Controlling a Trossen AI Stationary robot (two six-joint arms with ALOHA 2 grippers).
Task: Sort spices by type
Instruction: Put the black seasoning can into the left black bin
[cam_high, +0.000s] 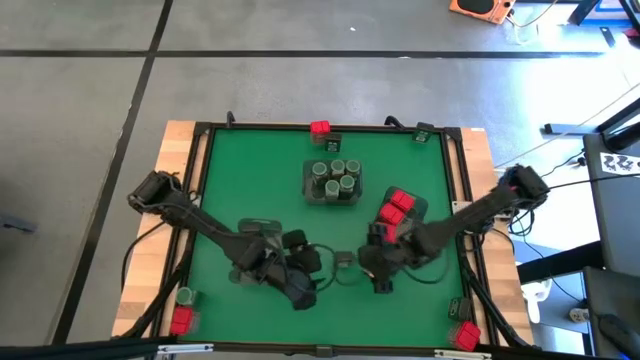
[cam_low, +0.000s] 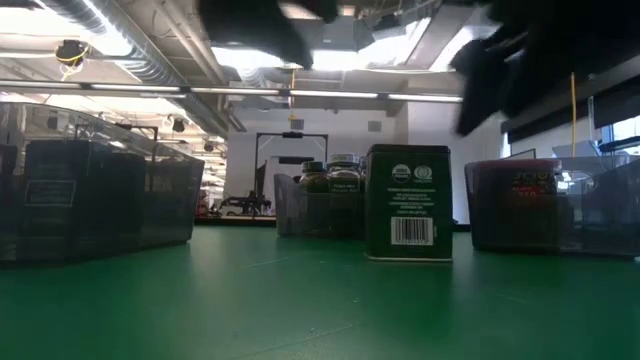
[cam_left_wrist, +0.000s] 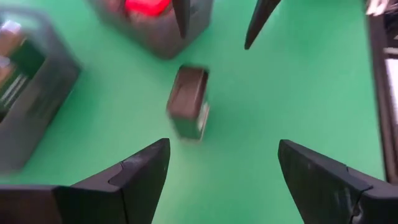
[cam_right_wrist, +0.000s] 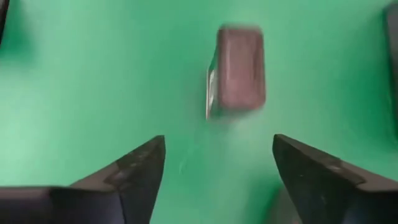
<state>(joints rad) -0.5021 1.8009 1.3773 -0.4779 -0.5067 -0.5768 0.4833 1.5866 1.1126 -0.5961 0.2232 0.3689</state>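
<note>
Standing upright on the green surface (cam_high: 260, 190), between the two arms near the middle of the table: one dark tin (cam_high: 343, 260), rectangular, lid up. Appears rigid, sheet-metal, smooth-sided; judged light but slick, so liable to slip under a shallow pinch or to tip if nudged high on one side. Best taken across the two broad faces, below the lid seam, fingers square to the walls.

Shows in the low view as a dark green-grey tin (cam_low: 408, 202) with a round seal near the top and a white barcode panel near the base. Seen from above in the wrist views as a brown-grey rounded rectangular lid (cam_left_wrist: 187, 94) (cam_right_wrist: 240, 68), with a pale label on one side.

Left claw (cam_left_wrist: 224, 177): fingers apart, nothing held, near the tin. Right claw (cam_right_wrist: 217, 174): fingers apart, nothing held, near the tin on the opposite side.

Elsewhere: round jars (cam_high: 334, 178) grouped in a grey tray (cam_high: 312, 195) at centre; red boxes (cam_high: 397, 205) in a tray at right; a dark tray (cam_high: 248, 232) at left, contents partly hidden by the left arm. Loose red boxes at the far edge (cam_high: 320, 128) and at both front corners, unsorted.
</note>
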